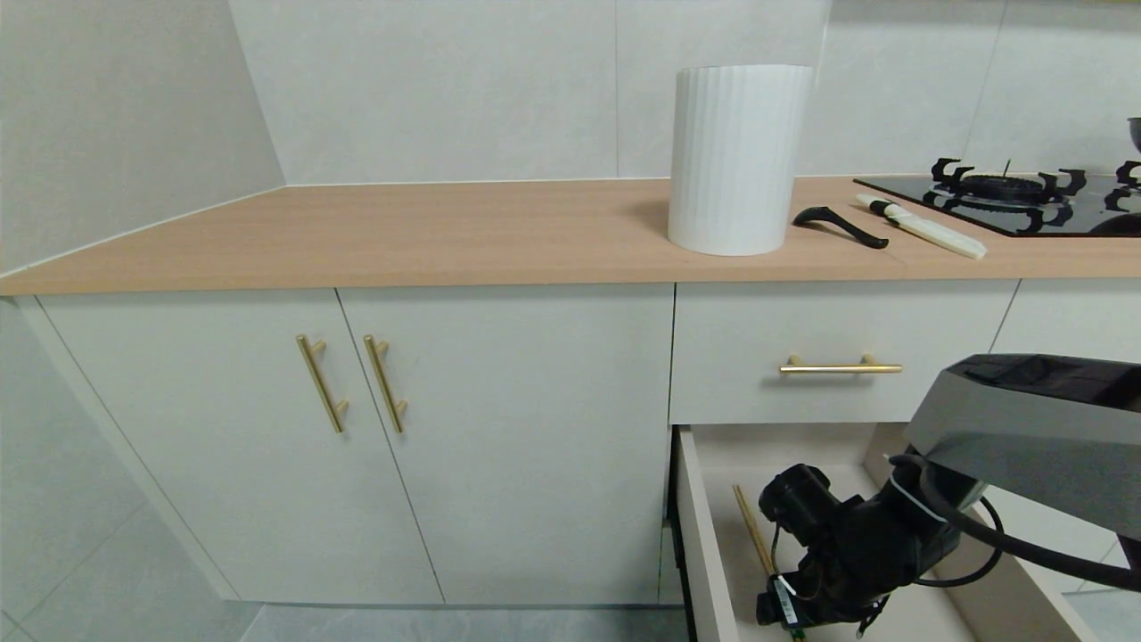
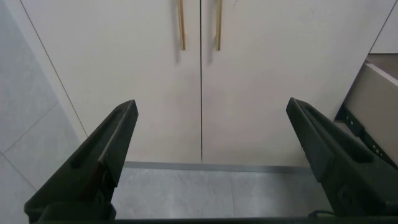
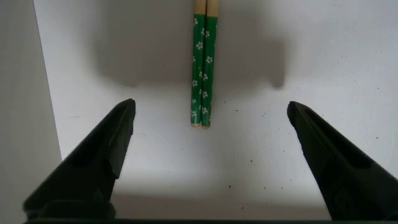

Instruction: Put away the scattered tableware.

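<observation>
Lying near left wall of drawer [image 1: 704,526], chopsticks [image 3: 203,68], right pincer [image 3: 210,104] spread above.

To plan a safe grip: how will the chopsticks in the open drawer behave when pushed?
The chopsticks look thin and straight, so they are probably stiff and light. Lying loose on the smooth floor of the drawer, they may slide, roll or separate when pushed.

chopsticks [image 3: 199,74]: 2 | white canister [image 1: 735,160]: 1 | black utensil [image 1: 842,227]: 1 | white utensil [image 1: 923,228]: 1
</observation>
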Available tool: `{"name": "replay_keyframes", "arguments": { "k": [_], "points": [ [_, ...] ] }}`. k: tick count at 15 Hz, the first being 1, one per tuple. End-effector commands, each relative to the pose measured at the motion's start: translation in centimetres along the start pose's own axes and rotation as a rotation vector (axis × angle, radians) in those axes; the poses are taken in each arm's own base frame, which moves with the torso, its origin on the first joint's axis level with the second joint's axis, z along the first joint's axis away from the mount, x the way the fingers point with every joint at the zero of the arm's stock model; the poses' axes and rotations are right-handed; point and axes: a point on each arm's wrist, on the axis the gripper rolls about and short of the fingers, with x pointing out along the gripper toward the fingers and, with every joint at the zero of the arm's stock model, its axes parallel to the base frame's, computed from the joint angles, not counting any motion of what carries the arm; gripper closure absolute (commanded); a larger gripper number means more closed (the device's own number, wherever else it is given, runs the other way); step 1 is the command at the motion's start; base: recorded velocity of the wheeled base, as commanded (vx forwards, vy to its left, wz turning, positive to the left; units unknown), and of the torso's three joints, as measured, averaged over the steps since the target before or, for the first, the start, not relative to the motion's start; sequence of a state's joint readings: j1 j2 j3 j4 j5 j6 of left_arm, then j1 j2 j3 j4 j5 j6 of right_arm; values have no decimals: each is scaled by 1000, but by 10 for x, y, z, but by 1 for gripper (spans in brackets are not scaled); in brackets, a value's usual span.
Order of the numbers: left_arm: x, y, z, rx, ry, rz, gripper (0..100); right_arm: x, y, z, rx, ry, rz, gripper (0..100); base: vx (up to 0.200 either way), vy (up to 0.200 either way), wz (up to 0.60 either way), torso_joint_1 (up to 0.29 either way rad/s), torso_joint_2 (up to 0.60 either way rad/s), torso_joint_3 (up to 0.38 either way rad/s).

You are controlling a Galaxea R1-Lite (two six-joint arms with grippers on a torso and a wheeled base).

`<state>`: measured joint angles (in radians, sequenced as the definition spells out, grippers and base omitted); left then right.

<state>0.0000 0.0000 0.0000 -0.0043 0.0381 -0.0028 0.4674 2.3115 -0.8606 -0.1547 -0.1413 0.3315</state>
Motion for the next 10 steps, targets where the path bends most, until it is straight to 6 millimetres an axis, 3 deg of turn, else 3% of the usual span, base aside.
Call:
{"name": "replay_keyframes", "arguments": {
  "k": [1,4,7,10],
  "points": [
    [0,0,0,0,0,0,0,0,0,0,1,-1,1,0,0,0,0,0,0,0],
    [0,0,0,0,0,0,0,-12,-1,3,18,-25,7,0,0,0,0,0,0,0],
    [0,0,0,0,0,0,0,-83,-12,15,55,-215,70,0,0,0,0,0,0,0],
    [0,0,0,0,0,0,0,-152,-39,19,104,-418,99,0,0,0,0,0,0,0]
  ]
}}
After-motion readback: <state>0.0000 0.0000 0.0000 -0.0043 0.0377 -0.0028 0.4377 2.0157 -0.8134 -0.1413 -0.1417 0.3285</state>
